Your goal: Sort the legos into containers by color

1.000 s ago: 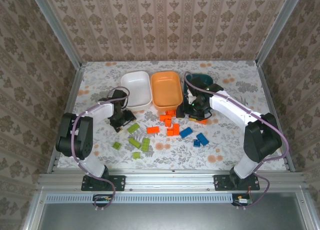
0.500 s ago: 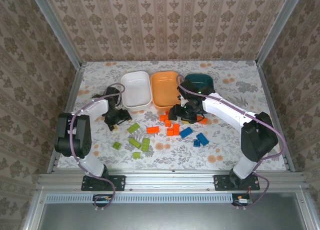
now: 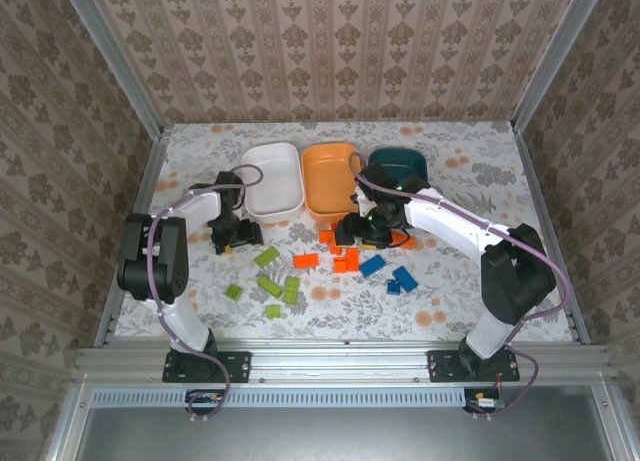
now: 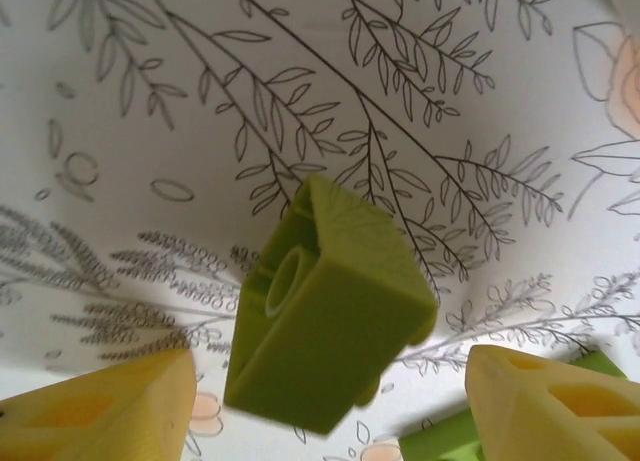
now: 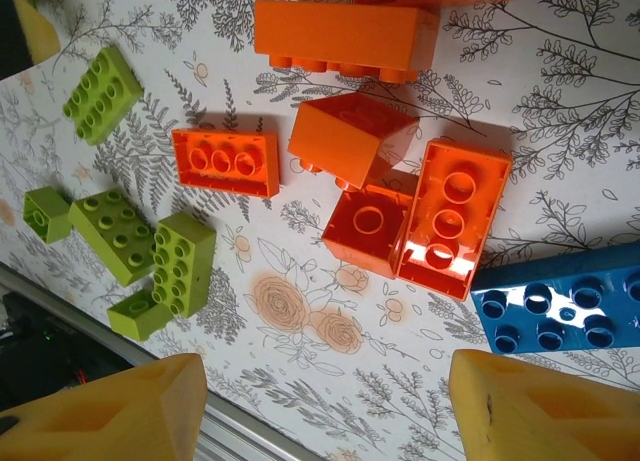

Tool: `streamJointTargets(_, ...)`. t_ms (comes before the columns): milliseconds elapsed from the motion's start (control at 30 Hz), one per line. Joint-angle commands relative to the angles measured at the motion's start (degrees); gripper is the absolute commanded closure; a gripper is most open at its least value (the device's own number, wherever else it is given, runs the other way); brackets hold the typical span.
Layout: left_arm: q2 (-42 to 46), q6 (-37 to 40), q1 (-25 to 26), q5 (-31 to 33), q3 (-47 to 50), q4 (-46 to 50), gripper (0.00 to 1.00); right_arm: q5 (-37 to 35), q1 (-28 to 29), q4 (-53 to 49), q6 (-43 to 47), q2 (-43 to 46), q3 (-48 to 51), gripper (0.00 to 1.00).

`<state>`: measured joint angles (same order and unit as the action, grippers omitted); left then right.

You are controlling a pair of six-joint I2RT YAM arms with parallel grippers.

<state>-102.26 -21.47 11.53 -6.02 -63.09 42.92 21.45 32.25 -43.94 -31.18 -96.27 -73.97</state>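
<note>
Over on the left, the left gripper (image 3: 226, 237) is low over the floral table (image 3: 450, 311) just in front of the white tub (image 3: 272, 181), jaws apart. A tilted lime green brick (image 4: 325, 301) sits between its yellow fingertips (image 4: 100, 411) with a gap either side, so nothing is grasped. Moving across, more lime green bricks (image 3: 268, 286) lie loose, then the orange bricks (image 5: 455, 221) cluster before the orange tub (image 3: 332, 179), and the right gripper (image 5: 330, 401) hangs over them spread wide and empty, with blue bricks (image 3: 405, 278) to its right and the dark teal tub (image 3: 398, 166) behind.
</note>
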Motion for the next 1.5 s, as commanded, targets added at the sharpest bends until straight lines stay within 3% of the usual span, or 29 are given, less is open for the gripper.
streamJointTargets(0, -2.1, 4.5, -0.1, 0.3, -3.5, -0.7, 0.29, 0.2, 0.0, -2.6, 2.6, 1.5, 0.5, 0.34)
streamJointTargets(367, -6.0, 8.4, 0.2, 2.5, -8.6, 0.3, 0.39, 1.4, 0.0, -2.7, 3.5, 2.9, 2.4, 0.38)
streamJointTargets(1100, -1.2, 8.1, 0.6, 0.2, -3.0, 2.1, 0.81, 0.3, 0.1, 0.0, -0.8, 1.3, 0.5, 0.46)
streamJointTargets(1467, 7.5, 2.6, 0.5, -2.8, -2.7, 6.7, 0.85, -0.1, -0.3, -1.0, 0.1, -1.6, -5.3, 0.46)
